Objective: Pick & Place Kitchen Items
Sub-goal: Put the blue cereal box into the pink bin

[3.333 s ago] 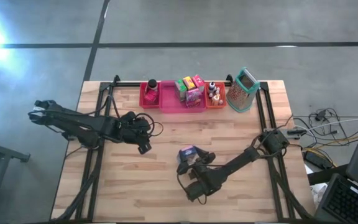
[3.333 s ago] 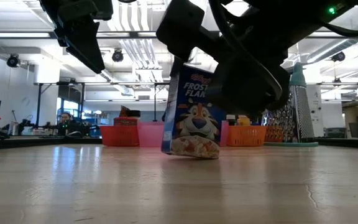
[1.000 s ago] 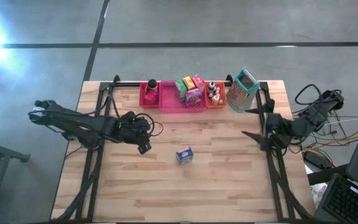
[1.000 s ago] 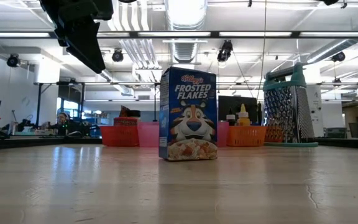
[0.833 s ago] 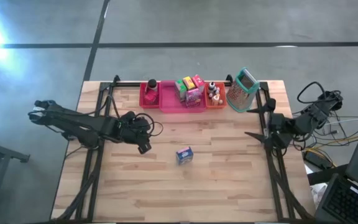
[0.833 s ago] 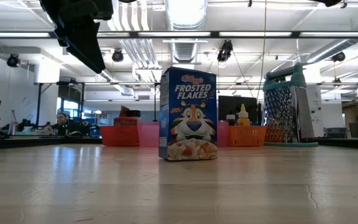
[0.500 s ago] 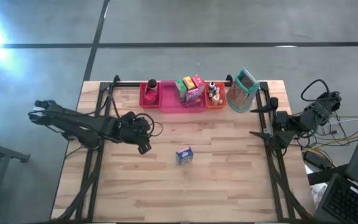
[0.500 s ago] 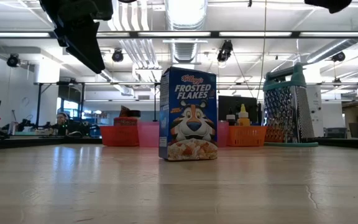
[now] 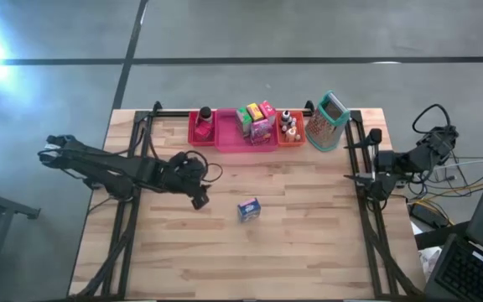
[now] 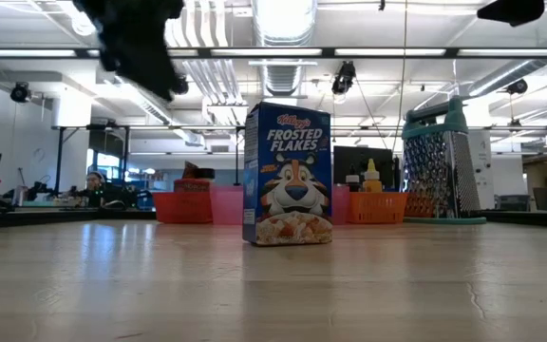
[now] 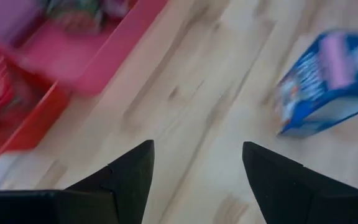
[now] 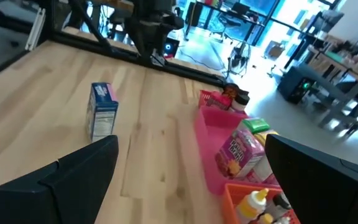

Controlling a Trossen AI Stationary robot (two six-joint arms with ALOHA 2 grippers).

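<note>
Cereal box: a small blue cereal box (image 9: 249,209) stands upright and alone near the middle of the wooden surface (image 9: 250,260), long axis vertical, printed front toward the near edge.
Left end effector: the left end effector (image 9: 198,198) hangs above the surface just to the box's left, fingers apart and empty; from its wrist the box lies ahead and to one side of the finger gap.
Right end effector: the right end effector (image 9: 360,159) sits at the surface's right edge, well apart from the box, fingers spread wide with nothing between them.
Open room: bare wood surrounds the box on every side, with a broad clear band between it and both end effectors and down to the near edge.
Far row: beyond the left end effector, along the far edge, a red bin (image 9: 202,127), a pink bin (image 9: 246,139) holding colourful small boxes (image 9: 257,120), and an orange bin (image 9: 291,137) with tiny bottles (image 9: 289,124) sit side by side.
Grater: a metal box grater (image 9: 328,122) with a teal top stands at the row's right end, nearest the right end effector.
Background: a person (image 10: 96,186) sits far off in the room behind.
</note>
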